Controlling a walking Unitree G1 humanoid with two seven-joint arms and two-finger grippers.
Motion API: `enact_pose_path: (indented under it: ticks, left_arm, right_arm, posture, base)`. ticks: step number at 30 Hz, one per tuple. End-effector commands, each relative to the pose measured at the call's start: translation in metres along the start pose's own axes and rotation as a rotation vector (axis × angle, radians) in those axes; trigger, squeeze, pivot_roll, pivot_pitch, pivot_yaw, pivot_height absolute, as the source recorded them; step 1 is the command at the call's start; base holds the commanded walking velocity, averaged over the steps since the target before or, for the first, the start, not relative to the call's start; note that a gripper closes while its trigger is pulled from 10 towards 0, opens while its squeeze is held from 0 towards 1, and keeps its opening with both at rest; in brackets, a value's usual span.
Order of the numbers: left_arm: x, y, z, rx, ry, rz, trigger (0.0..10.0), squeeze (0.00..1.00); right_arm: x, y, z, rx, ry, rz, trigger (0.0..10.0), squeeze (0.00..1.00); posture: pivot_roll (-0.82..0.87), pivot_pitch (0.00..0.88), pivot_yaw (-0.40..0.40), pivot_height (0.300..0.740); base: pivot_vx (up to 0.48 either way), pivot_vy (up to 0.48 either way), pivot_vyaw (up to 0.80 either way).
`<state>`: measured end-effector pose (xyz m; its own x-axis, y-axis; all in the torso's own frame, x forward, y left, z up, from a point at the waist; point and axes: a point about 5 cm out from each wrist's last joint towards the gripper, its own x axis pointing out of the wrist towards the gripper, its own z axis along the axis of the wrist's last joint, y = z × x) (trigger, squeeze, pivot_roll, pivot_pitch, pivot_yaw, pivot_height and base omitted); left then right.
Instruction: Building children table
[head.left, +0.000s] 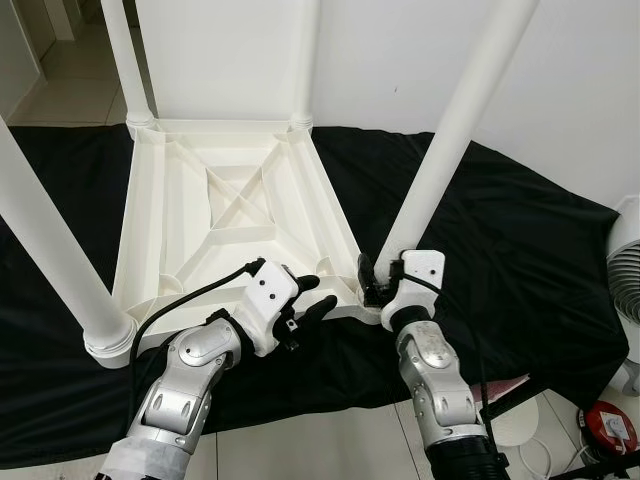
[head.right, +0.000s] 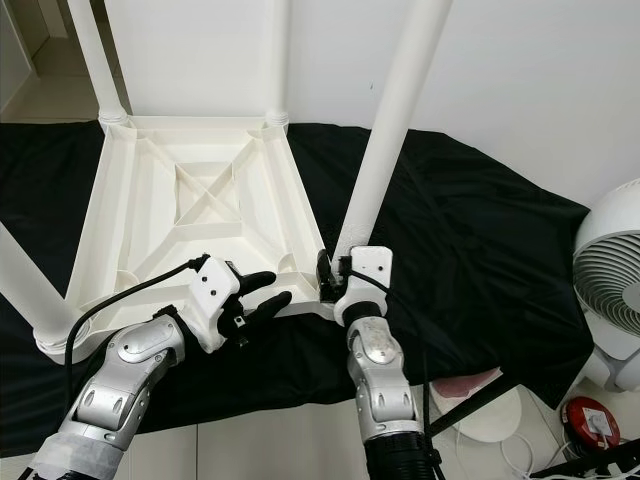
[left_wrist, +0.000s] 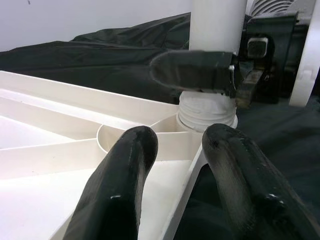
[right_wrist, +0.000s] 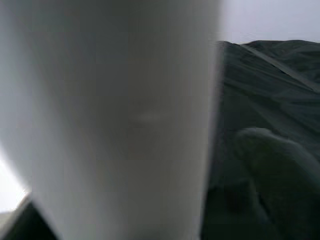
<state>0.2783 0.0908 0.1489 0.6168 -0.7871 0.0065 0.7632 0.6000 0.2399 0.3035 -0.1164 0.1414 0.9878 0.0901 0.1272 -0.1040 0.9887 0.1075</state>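
A white plastic table (head.left: 240, 200) lies upside down on a black cloth (head.left: 520, 260), its four legs pointing up. My right gripper (head.left: 374, 282) is open around the base of the near right leg (head.left: 450, 140), just above its socket in the table corner. That leg (right_wrist: 120, 120) looms close in the right wrist view. My left gripper (head.left: 312, 295) is open at the table's near edge, left of that corner. Its fingers (left_wrist: 125, 185) straddle the rim without pinching it. One right-gripper finger (left_wrist: 192, 70) crosses the leg (left_wrist: 215, 25) in the left wrist view.
The near left leg (head.left: 50, 250) rises at my left, and two far legs (head.left: 125, 60) stand by the white wall. A white fan (head.right: 610, 290) is on the floor at the right, with a red object (head.left: 608, 425) and cables beside it.
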Motion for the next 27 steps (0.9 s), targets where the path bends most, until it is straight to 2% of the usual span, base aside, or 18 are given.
enact_pose_path:
  ticks: [1,3,4,6,7,8,9,12,14,17,20,21,23,24,27]
  left_arm:
    - [0.0,-0.001,-0.002,-0.008,0.009,0.046,10.0,0.0]
    - [-0.001,-0.001,-0.002,-0.008,0.01,0.046,10.0,0.0]
    - [-0.001,0.0,-0.002,-0.008,0.012,0.046,10.0,0.0]
    - [-0.001,0.0,-0.002,-0.007,0.012,0.046,10.0,0.0]
    - [-0.001,0.0,-0.002,-0.006,0.012,0.046,10.0,0.0]
    - [-0.001,0.0,-0.002,-0.004,0.012,0.045,10.0,0.0]
    - [-0.001,0.0,-0.002,-0.004,0.012,0.045,10.0,0.0]
    - [0.0,0.001,-0.002,0.0,0.012,0.039,10.0,0.0]
    - [0.0,0.001,-0.002,0.0,0.012,0.039,10.0,0.0]
    - [0.0,0.003,-0.003,0.009,0.02,0.033,10.0,0.0]
    - [0.0,0.003,-0.003,0.011,0.023,0.031,10.0,0.0]
    - [0.0,0.004,-0.003,0.012,0.023,0.03,10.0,0.0]
    - [0.0,0.004,-0.003,0.012,0.023,0.03,10.0,0.0]
    - [0.0,0.004,-0.004,0.011,0.025,0.032,10.0,0.0]
    - [0.0,0.004,-0.004,0.012,0.025,0.033,10.0,0.0]
  right_arm:
    - [-0.003,-0.004,-0.003,0.018,0.015,-0.002,10.0,1.0]
    - [-0.003,-0.006,-0.002,0.02,0.014,0.004,10.0,1.0]
    - [-0.004,-0.011,-0.002,0.064,0.026,0.095,10.0,1.0]
    - [-0.004,-0.012,-0.002,0.071,0.034,0.139,10.0,1.0]
    - [-0.005,-0.014,-0.003,0.058,0.047,0.189,10.0,0.83]
    - [-0.005,-0.016,-0.002,0.038,0.048,0.224,10.0,0.0]
    - [-0.005,-0.016,-0.002,0.038,0.048,0.224,10.0,0.0]
    - [-0.002,-0.024,0.0,-0.066,0.041,0.399,10.0,0.0]
    - [-0.002,-0.024,0.0,-0.066,0.041,0.399,10.0,0.0]
    - [0.005,-0.026,-0.001,-0.122,0.059,0.529,10.0,0.0]
    - [0.011,-0.026,-0.003,-0.13,0.078,0.582,10.0,0.0]
    - [0.014,-0.026,-0.004,-0.142,0.092,0.605,6.5,0.0]
    - [0.014,-0.026,-0.004,-0.142,0.092,0.605,6.5,0.0]
    - [0.019,-0.027,-0.006,-0.149,0.105,0.617,0.0,0.0]
    - [0.022,-0.027,-0.006,-0.152,0.114,0.631,0.0,0.0]
  posture:
    - [0.08,0.046,-0.108,0.74]
    - [0.08,0.046,-0.108,0.74]
    - [0.08,0.043,-0.105,0.74]
    - [0.08,0.043,-0.105,0.74]
    - [0.08,0.043,-0.105,0.74]
    - [0.08,0.043,-0.105,0.74]
    - [0.08,0.043,-0.105,0.74]
    - [0.08,0.033,-0.094,0.74]
    - [0.08,0.033,-0.094,0.74]
    - [0.07,0.031,-0.087,0.74]
    - [0.07,0.032,-0.085,0.74]
    - [0.07,0.033,-0.086,0.74]
    - [0.07,0.033,-0.086,0.74]
    - [0.07,0.035,-0.091,0.74]
    - [0.08,0.037,-0.097,0.74]
  base:
    - [0.0,0.0,0.0]
    - [0.0,0.0,0.0]
    - [0.0,0.0,0.0]
    - [0.0,0.0,0.0]
    - [0.0,0.0,0.0]
    - [0.0,0.0,0.0]
    - [0.0,0.0,0.0]
    - [0.0,0.0,0.0]
    - [0.0,0.0,0.0]
    - [0.0,0.0,0.0]
    - [0.0,0.0,0.0]
    - [0.0,0.0,0.0]
    - [0.0,0.0,0.0]
    - [0.0,0.0,0.0]
    - [0.0,0.0,0.0]
